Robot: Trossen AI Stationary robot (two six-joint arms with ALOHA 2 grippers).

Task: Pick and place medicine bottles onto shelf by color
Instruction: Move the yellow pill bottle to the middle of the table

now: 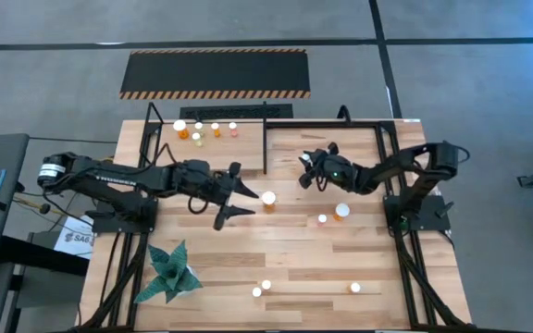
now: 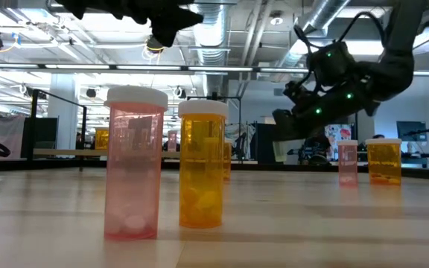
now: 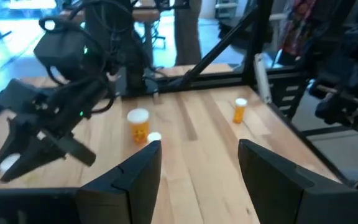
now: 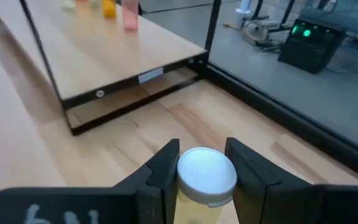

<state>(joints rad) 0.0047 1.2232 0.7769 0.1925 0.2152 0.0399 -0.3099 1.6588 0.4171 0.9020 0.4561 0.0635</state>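
From above, the wooden counter (image 1: 276,250) carries the shelf (image 1: 206,153), a pale board with black posts and rails at the far left part of the counter, and five small medicine bottles (image 1: 197,131) stand along its far edge. The left claw (image 1: 241,202) reaches toward the counter's middle with its fingers spread apart and nothing between them; a white-capped orange bottle (image 1: 268,199) stands just beyond its tips. The right claw (image 1: 308,169) hangs over the counter right of the shelf's rail. Two more bottles (image 1: 333,215) stand close together near the right arm's base, and three others are scattered along the near edge, beside a green leafy plant (image 1: 169,271). From counter height, a pinkish-red bottle (image 2: 133,164) and an orange bottle (image 2: 202,164) stand side by side close to the camera, with another pink and orange pair (image 2: 371,161) farther off at the right; the right claw (image 2: 293,126), lit with green dots, hovers above the counter. In the left wrist view, the left claw's two dark fingers (image 3: 135,177) stand wide apart, an orange bottle (image 3: 138,124) stands ahead of them, another (image 3: 240,110) farther off, and the other arm hangs to one side. In the right wrist view, the right claw (image 4: 205,180) is clamped on a white-capped bottle (image 4: 206,174), and the shelf (image 4: 104,56) lies ahead with bottles at its far end.
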